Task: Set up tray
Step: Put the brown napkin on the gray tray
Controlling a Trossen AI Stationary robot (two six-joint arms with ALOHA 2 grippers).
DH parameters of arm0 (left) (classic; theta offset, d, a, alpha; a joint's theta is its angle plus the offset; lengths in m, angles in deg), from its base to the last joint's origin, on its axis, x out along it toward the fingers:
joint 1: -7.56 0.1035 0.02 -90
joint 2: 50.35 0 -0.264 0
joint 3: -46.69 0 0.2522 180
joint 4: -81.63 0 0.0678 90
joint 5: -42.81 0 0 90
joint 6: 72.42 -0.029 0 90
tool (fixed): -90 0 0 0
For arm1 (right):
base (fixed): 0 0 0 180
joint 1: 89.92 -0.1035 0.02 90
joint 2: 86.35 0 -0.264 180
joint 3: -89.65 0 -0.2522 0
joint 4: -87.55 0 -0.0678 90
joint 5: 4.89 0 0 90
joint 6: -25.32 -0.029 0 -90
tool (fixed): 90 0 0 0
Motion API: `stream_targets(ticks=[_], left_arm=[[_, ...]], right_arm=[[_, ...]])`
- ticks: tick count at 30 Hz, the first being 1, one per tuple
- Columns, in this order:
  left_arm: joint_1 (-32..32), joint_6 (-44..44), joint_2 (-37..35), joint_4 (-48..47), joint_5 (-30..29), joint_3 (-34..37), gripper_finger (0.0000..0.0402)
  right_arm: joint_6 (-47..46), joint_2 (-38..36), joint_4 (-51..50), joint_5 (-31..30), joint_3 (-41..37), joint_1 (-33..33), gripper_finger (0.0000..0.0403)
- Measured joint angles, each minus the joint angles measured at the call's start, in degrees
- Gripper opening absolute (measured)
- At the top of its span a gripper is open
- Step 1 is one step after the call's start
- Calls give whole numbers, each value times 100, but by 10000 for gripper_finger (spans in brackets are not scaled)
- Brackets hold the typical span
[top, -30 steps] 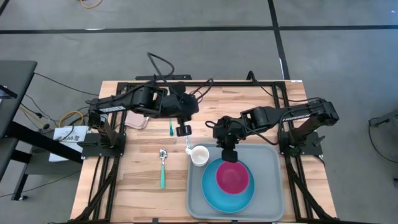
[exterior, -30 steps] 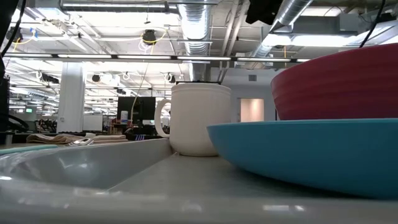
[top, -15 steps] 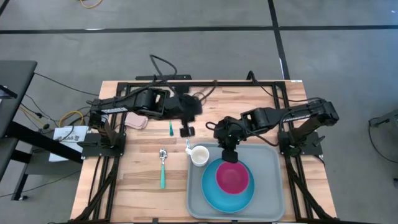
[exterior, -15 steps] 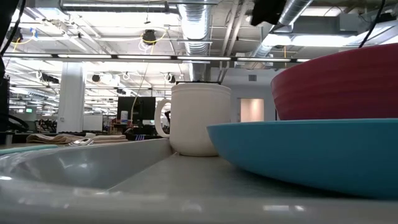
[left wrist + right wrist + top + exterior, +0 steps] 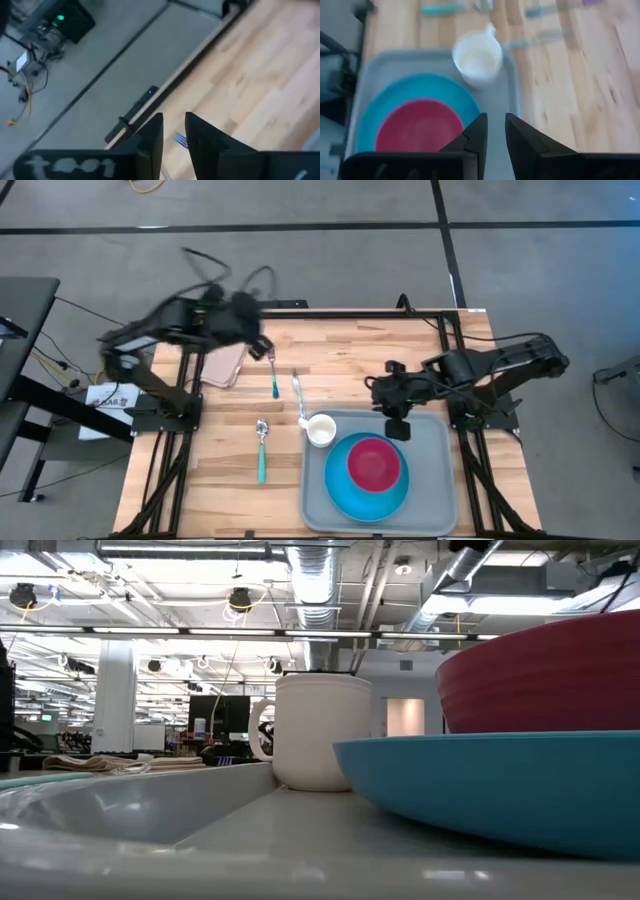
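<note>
Both arms are dark, nearly black, built of chunky jointed segments, and each is bolted to a black open-frame bracket on its side of the desk (image 5: 230, 480). Loose black cables loop off the left arm's upper links. Each claw, left claw (image 5: 174, 137) and right claw (image 5: 495, 136), ends in two flat, matte-black tapering fingers.
</note>
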Motion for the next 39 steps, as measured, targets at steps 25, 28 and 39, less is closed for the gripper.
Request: stream_targets(ticks=[25, 28, 39], left_arm=[[1898, 1903, -2959, 3890, 2127, 7896, 68], [2155, 1827, -2759, 4379, 2314, 8096, 67], [2361, 1911, -1795, 4618, 2212, 8169, 67]], right_arm=[[-74, -2017, 3619, 90, -3484, 637, 61], [-74, -1935, 3673, 88, -3559, 637, 61], [383, -2128, 3690, 110, -3563, 1141, 61]])
